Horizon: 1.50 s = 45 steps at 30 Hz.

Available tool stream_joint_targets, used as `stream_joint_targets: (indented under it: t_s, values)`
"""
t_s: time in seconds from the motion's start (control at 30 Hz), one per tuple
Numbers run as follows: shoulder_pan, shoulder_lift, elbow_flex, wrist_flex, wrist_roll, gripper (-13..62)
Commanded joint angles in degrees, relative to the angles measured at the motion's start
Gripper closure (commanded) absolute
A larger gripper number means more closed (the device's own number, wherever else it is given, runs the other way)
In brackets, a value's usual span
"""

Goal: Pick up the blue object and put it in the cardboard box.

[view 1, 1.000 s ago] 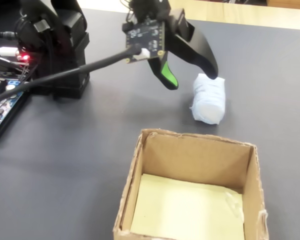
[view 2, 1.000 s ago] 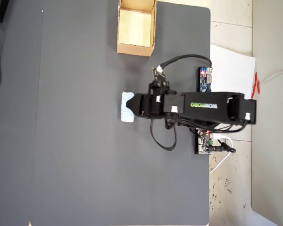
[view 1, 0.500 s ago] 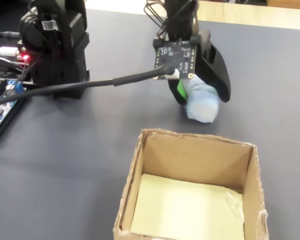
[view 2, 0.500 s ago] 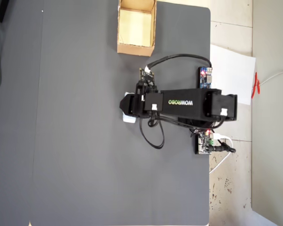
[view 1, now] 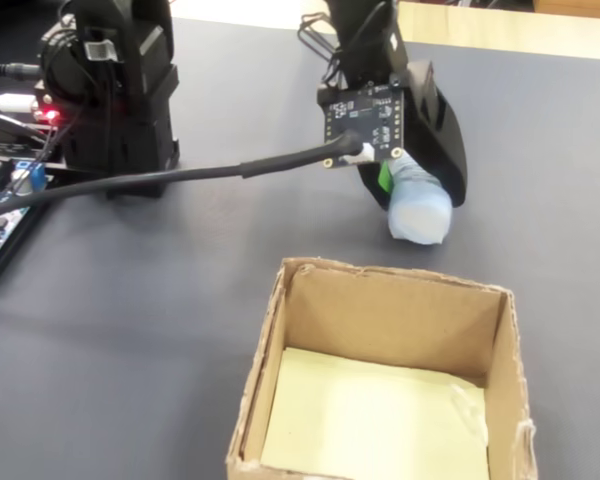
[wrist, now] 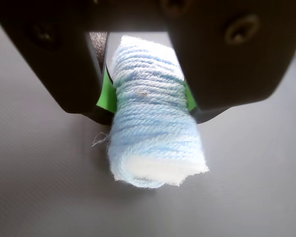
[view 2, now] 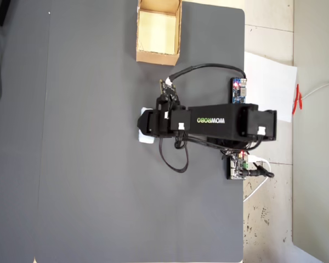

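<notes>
One blue object (wrist: 150,123) sits pinched between my jaws, which I see clamped on its sides in the wrist view, low over the dark surface (view 1: 180,300); the cardboard box (view 1: 500,330) stands apart, empty.

Pale blue object (wrist: 150,123) — yarn-wrapped; cardboard box (view 1: 495,345) open, upright.

overhead: blue object (view 2: 145,137) mostly under arm | fixed: cardboard box (view 1: 500,340) apparently bottom-cropped
</notes>
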<state>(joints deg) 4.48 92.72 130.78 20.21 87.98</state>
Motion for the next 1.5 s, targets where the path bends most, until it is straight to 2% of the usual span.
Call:
stream_joint_targets:
  t_s: [0.0, 0.3, 0.7, 0.9, 0.93, 1.07, 1.47]
  values:
    - [0.4, 4.3, 0.0, -10.0, 1.0, 35.4]
    - [2.7, 22.2, 12.3, -17.1, 0.2, 35.4]
    - [10.4, 31.4, 12.0, -19.8, -7.9, 35.3]
    - [17.2, 31.4, 8.1, -19.3, -12.6, 35.3]
    - [22.1, 29.4, 3.8, -18.1, -14.8, 35.3]
    - [28.2, 23.8, -3.0, -17.4, -15.7, 35.3]
    - [39.8, 10.5, -12.2, -16.9, -16.0, 35.0]
